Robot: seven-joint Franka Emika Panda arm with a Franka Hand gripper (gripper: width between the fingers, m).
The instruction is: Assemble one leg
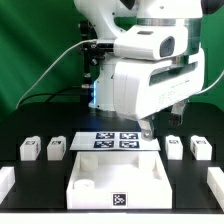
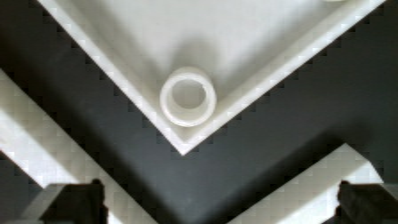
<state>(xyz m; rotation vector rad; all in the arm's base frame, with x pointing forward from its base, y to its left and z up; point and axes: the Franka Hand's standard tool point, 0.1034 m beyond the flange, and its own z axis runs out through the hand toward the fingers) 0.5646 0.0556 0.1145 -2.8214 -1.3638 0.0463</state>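
Note:
Four small white legs with markers stand on the black table: two on the exterior view's left (image 1: 30, 149) (image 1: 57, 148) and two on its right (image 1: 175, 146) (image 1: 199, 148). The large white tabletop (image 1: 100, 172) lies at the front centre. My gripper (image 1: 150, 125) hangs above the tabletop's front right corner, away from every leg. In the wrist view one corner of the tabletop (image 2: 267, 60) shows with a round socket (image 2: 187, 97) in it. My gripper (image 2: 217, 205) is open and empty, its dark fingertips (image 2: 71, 205) wide apart. No leg shows in the wrist view.
The marker board (image 1: 115, 141) lies just behind the tabletop, under the arm. White blocks sit at the table's front edges on the exterior view's left (image 1: 5, 185) and right (image 1: 215, 185). A green backdrop stands behind.

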